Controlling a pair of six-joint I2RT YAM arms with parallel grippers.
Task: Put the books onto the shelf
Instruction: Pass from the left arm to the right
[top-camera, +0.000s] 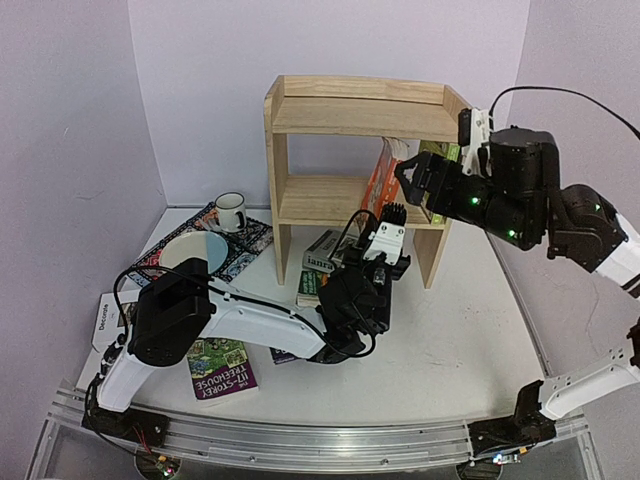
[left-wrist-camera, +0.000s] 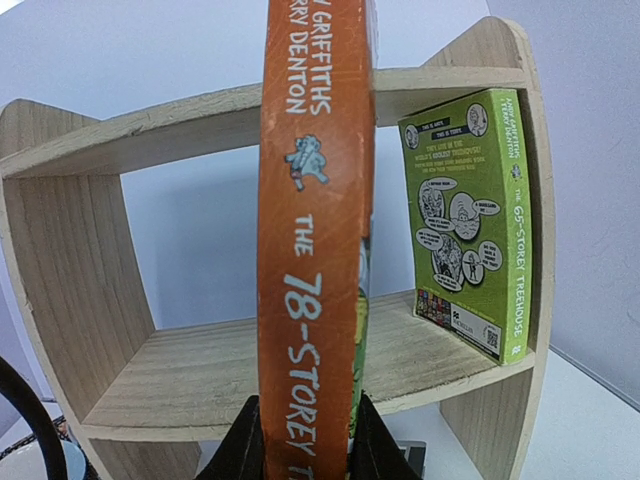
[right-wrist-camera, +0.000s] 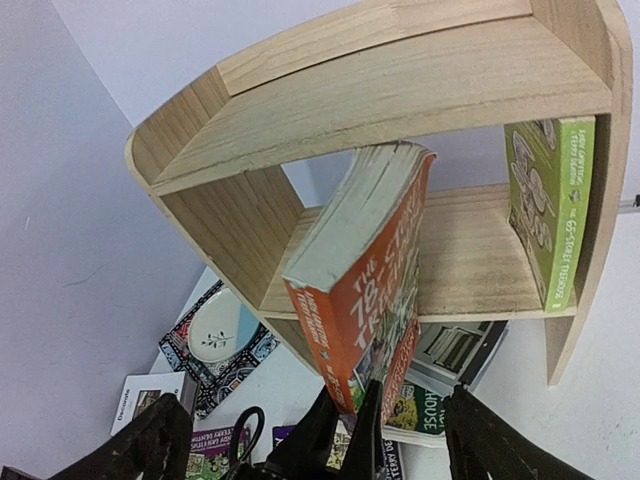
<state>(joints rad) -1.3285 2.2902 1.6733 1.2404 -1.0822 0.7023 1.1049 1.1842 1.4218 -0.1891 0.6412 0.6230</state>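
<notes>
Paperbacks are lying loose on the table (top-camera: 450, 340) nearest my arms: a purple one (top-camera: 222, 368) face up at the near left, and the white "Decorate" book (top-camera: 104, 320) further left, by the wall. Just beyond them the grey-white book (top-camera: 325, 250) is sitting on a green paperback (top-camera: 312, 288) at the foot of the shelf (top-camera: 330, 200), so I am judging most of the job undone. I am reaching the left arm across the middle of the table, and the left gripper (top-camera: 388, 243) is pinching the orange book (left-wrist-camera: 315, 250) by its lower end with narrow jaws, spine towards its camera. That lets the book go in edge first and stand like a shelved book. In the right wrist view it is leaning, with its top tipping into the lower tier and its bottom hanging in front of that board's near edge. I cannot tell whether it is touching the wood. I am holding the right gripper (top-camera: 418, 185) just right of the book, jaws spread wide around nothing, probably ready to steady the leaning book. Beyond both grippers, the light green book (left-wrist-camera: 470, 220) is standing upright against the right side panel of the lower tier, leaving the board to its left free for this one. Off to the far left, a patterned placemat (top-camera: 250, 240) is carrying a plate (top-camera: 195, 250) and a mug (top-camera: 231, 211).
</notes>
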